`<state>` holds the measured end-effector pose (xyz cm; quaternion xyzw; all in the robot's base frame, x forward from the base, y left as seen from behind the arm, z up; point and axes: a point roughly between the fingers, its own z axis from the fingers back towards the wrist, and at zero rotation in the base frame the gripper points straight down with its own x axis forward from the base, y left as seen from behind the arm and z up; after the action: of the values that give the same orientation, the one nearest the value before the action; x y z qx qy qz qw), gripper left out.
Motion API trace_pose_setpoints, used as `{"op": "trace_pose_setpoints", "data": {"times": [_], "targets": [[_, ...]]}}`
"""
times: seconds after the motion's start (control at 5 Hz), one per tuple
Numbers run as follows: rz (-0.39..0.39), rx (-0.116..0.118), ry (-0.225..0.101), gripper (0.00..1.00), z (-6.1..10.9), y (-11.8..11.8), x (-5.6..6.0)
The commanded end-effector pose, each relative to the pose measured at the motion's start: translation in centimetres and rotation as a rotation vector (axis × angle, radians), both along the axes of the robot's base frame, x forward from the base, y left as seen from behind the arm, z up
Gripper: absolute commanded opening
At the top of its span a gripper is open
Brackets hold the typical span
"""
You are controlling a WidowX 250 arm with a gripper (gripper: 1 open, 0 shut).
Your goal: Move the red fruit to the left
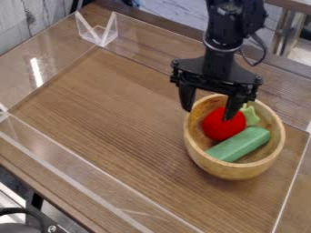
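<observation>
The red fruit (pixel 221 125) lies in the wooden bowl (pixel 201 146) at the right of the table, with its green leafy top (pixel 253 116) pointing to the far right. Beside it, toward the front, rests a light-green elongated piece (pixel 242 145). My black gripper (pixel 215 108) points straight down over the fruit and stands open. One finger (pixel 186 96) hangs outside the bowl's left rim, the other comes down over the fruit's far side. Nothing is gripped.
A clear acrylic wall (pixel 49 64) rings the wood-grain tabletop (pixel 109 118). A small clear bent stand (pixel 96 30) sits at the far left corner. Bare wood stretches left of the bowl.
</observation>
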<state>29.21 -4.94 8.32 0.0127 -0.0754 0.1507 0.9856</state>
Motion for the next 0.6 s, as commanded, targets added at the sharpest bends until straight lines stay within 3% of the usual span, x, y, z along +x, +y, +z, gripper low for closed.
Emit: {"op": "trace_pose_setpoints", "data": {"times": [0.0, 0.4], "targets": [[0.012, 0.002, -0.016, 1.00, 0.4, 0.7, 0.4], [0.019, 0.007, 0.004, 1.00, -0.8, 1.9, 0.3]]}}
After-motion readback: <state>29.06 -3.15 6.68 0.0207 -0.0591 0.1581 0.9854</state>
